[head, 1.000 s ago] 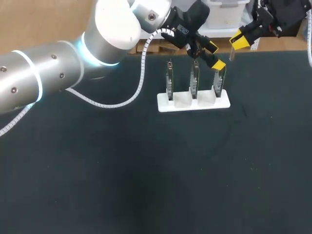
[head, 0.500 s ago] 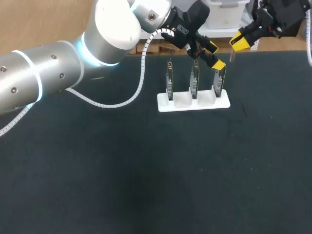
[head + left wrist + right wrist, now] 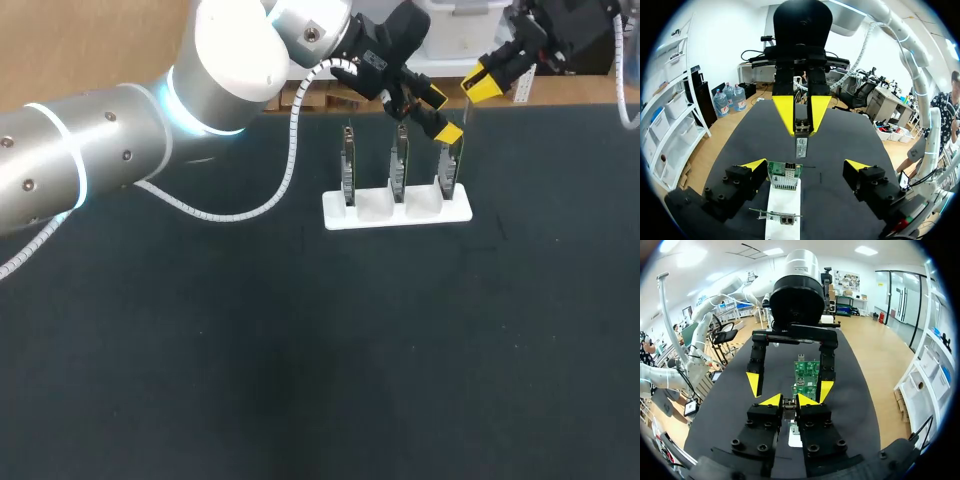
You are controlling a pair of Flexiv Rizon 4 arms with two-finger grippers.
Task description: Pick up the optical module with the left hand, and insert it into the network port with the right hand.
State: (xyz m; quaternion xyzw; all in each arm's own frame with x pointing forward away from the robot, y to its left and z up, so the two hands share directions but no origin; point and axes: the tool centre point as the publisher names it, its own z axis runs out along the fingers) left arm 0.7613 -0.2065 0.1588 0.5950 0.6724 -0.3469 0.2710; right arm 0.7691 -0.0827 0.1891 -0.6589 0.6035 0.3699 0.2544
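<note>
Nearest us, a white plastic rack (image 3: 398, 212) holds three upright green network cards (image 3: 395, 165). Our left gripper (image 3: 443, 115) hangs wide open and empty over them. Beyond, our right gripper (image 3: 481, 82) pinches the small silver optical module (image 3: 801, 145), clear only in the left wrist view. We judge it light, stiff and slippery, best held by its flat sides.

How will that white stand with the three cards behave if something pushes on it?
Likely to slide: the white stand looks small and light, and no clamp shows on the dark table. Probably tippy too: the three cards rise well above its narrow base. The open left gripper by the end card might steady it.
</note>
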